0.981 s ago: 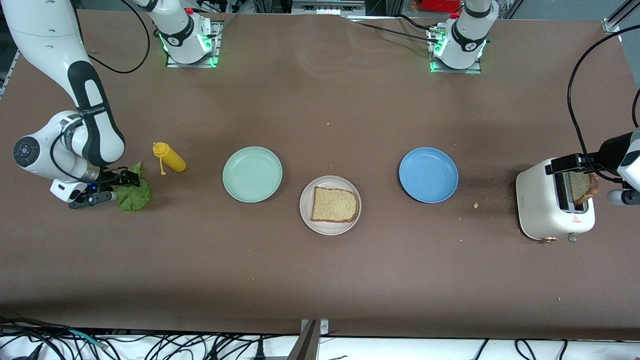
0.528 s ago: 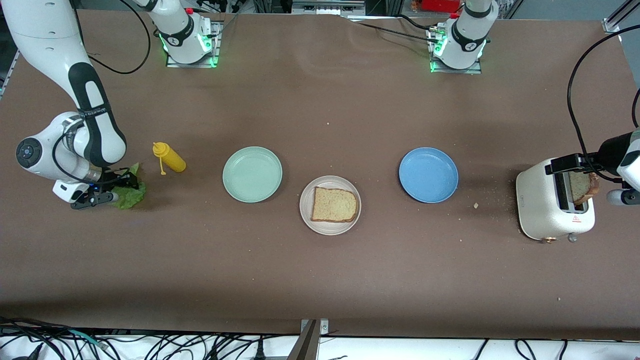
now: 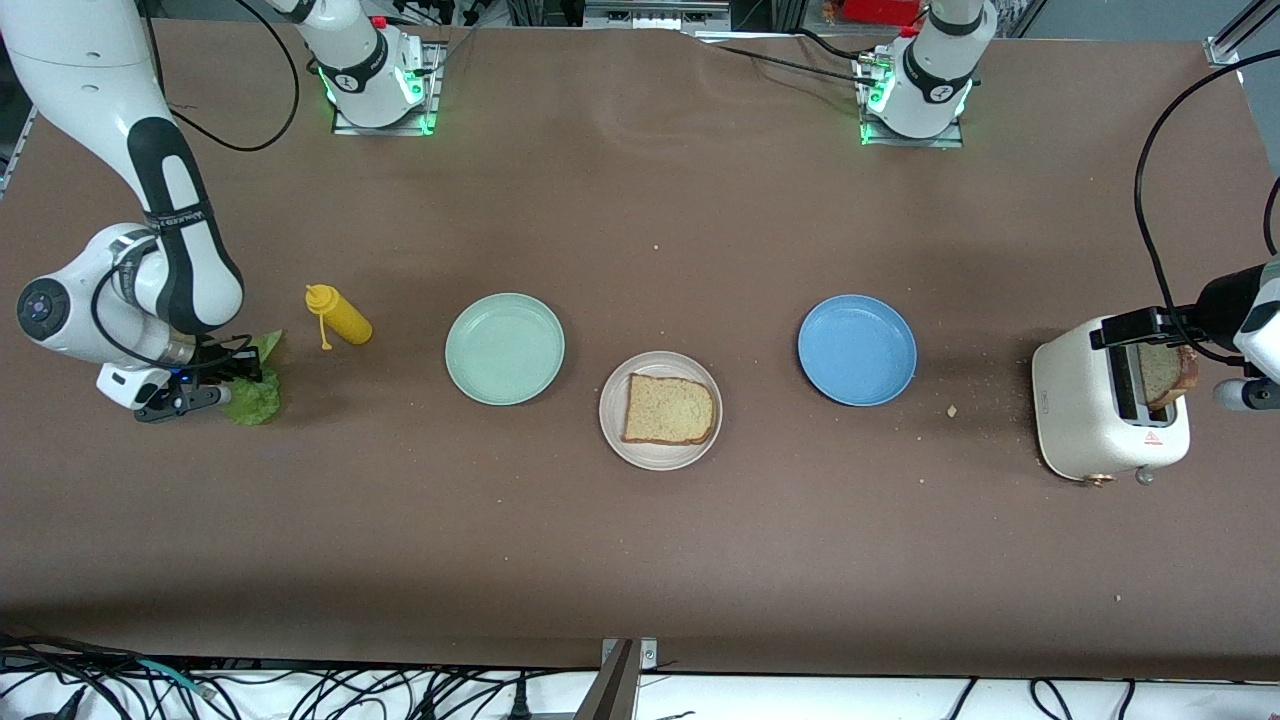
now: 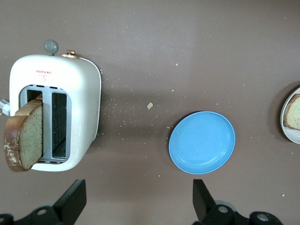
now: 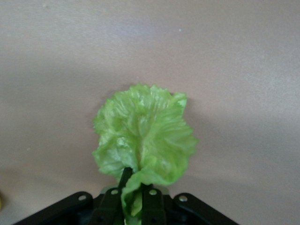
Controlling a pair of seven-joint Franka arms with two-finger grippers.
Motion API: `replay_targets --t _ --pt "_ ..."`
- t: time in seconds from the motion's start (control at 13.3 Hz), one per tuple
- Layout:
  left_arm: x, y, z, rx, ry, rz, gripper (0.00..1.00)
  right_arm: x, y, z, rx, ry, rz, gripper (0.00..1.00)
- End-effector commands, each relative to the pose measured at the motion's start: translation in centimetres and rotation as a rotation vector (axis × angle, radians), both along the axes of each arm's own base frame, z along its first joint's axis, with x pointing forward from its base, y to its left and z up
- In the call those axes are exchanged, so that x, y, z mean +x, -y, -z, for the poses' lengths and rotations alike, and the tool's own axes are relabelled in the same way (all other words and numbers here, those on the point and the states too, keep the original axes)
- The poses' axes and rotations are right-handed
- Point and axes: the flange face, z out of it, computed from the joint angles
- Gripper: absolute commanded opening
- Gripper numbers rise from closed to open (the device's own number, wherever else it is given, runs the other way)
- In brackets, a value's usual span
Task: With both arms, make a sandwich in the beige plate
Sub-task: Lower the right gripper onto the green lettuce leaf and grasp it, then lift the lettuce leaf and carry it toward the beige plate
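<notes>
Front view: I see the beige plate point(image 3: 660, 410) mid-table holding one bread slice point(image 3: 668, 409), with open tabletop around it.
Left wrist view: left gripper point(image 4: 138, 204) spread wide over table beside the toaster point(image 4: 54, 112).
Right wrist view: right gripper point(image 5: 133, 199) pinching the lettuce leaf point(image 5: 145, 136) at the right arm's end of the table.

I see open surface point(image 3: 640, 540) between me and the plates. The mustard bottle point(image 3: 340, 317) stands just beside the lettuce point(image 3: 255, 395), toward the mint plate point(image 3: 505, 348). The blue plate point(image 3: 857, 349) and toaster point(image 3: 1105, 410) stand well apart.
</notes>
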Motion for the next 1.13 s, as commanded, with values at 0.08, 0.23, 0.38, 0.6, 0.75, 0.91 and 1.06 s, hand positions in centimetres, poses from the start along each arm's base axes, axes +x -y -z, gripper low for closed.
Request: replay_targets --t 0.08,0.23,0.38,0.6,0.75,0.91,1.06 --pt "-0.2 0.1 -0.5 0.027 0.004 0.01 1.0 1.3 0.7 -6.3 -0.001 -0.072 -0.022 0.0" --pt "-0.2 0.1 -0.5 0.027 0.004 0.011 1.0 1.1 0.3 -9.5 0.013 -0.078 -0.009 0.0" --pt "-0.1 0.1 -0.4 0.026 0.004 0.011 1.0 1.9 -0.8 -13.4 0.04 -0.128 0.02 0.0" --pt "-0.1 0.2 -0.3 0.025 0.001 0.011 1.0 3.3 -3.2 -19.3 0.062 -0.197 0.102 0.0" --pt "-0.1 0.2 -0.3 0.025 0.003 0.011 1.0 3.9 -7.3 -22.2 0.073 -0.209 0.171 0.0" --pt "-0.1 0.3 -0.3 0.025 0.003 0.013 1.0 3.8 -13.5 -24.5 0.068 -0.2 0.277 0.0" --pt "-0.1 0.3 -0.4 0.025 0.004 0.012 1.0 3.5 -20.7 -25.4 0.088 -0.219 0.4 0.0"
